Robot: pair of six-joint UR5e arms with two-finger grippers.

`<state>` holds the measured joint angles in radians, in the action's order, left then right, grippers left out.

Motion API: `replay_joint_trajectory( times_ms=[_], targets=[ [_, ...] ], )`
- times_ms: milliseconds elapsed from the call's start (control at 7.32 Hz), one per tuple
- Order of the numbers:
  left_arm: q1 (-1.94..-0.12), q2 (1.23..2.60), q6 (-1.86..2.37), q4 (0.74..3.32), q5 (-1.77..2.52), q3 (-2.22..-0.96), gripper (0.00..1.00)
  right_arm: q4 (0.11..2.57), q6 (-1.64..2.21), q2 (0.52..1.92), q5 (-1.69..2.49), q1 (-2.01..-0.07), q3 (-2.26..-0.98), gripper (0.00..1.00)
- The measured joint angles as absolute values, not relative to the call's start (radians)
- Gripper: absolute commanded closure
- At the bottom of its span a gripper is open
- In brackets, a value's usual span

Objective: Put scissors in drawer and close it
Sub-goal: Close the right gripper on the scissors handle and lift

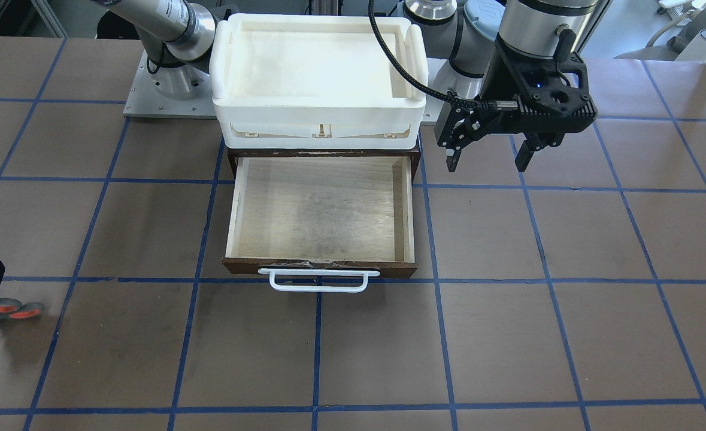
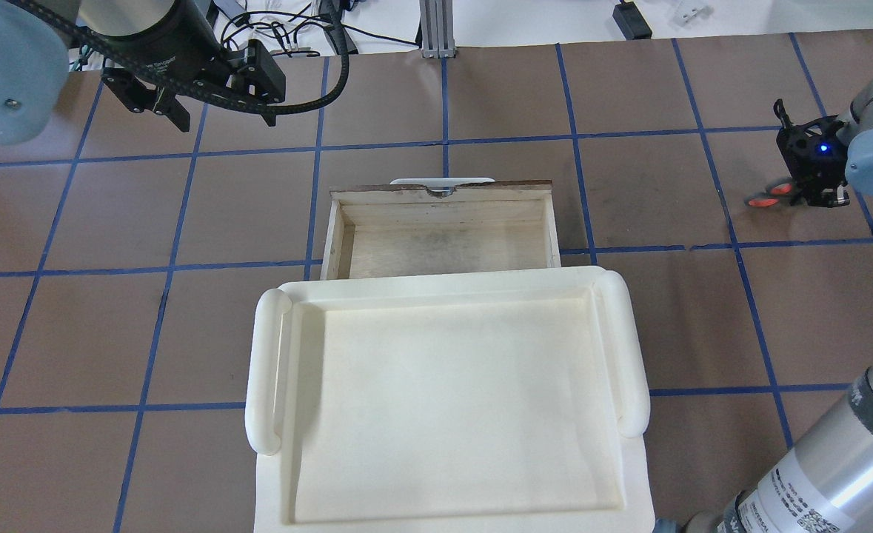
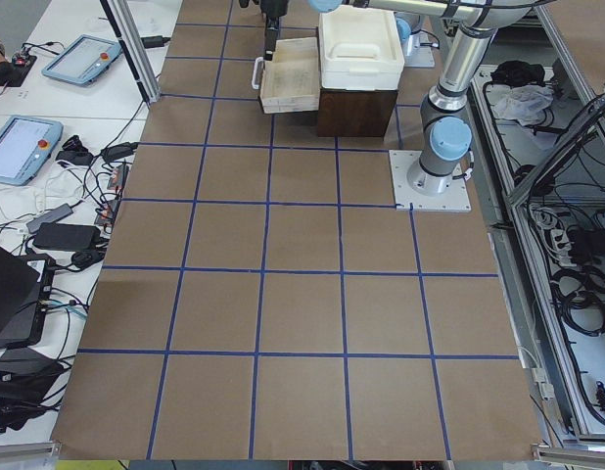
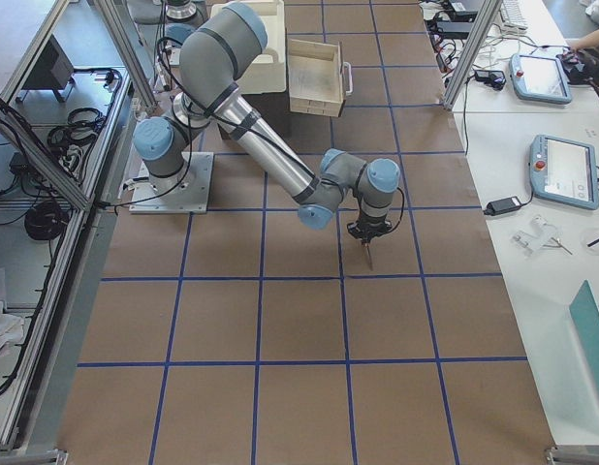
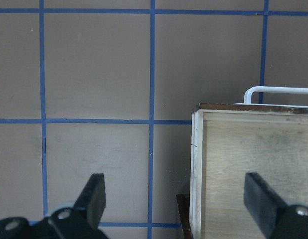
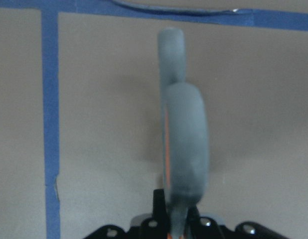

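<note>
While the drawer (image 1: 230, 209) stands pulled well out of its dark brown cabinet (image 3: 353, 110), its pale plywood floor bare, the scissors (image 2: 769, 197) are far from it, off at the robot's right end of the surface (image 1: 568, 335). The right tool (image 2: 814, 172) is clamped on them, with the grey, orange-lined finger loops sticking out sideways toward the drawer. From the right wrist camera the loops appear edge-on, emerging from between the closed fingers above the brown covering; whether any part of the scissors touches the surface cannot be told. A grid of blue tape lines (image 1: 436, 335) lies between the scissors and the drawer, which are well apart.

The left tool (image 1: 487, 160) hangs with its jaws spread wide and nothing between them, above the surface just beside the drawer on the robot's left, near the cabinet. Its wrist camera looks down past both fingertips (image 5: 95, 195) onto the drawer's near corner and side wall.

The drawer's white bar handle (image 1: 318, 281) faces away from the robot on the dark brown front. A white tray (image 1: 221, 78) sits on top of the cabinet, overhanging the back of the opened drawer.
</note>
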<state>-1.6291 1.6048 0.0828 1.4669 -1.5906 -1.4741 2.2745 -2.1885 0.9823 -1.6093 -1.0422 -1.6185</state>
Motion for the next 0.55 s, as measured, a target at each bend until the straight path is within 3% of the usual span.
replay_joint_trajectory(
  times_ms=[546],
  targets=[
    [-1.629,1.605,0.083,1.467,-1.591,-1.474,0.00,2.187,-2.180,1.077,-1.653,-1.093,-1.610,1.00]
  ],
)
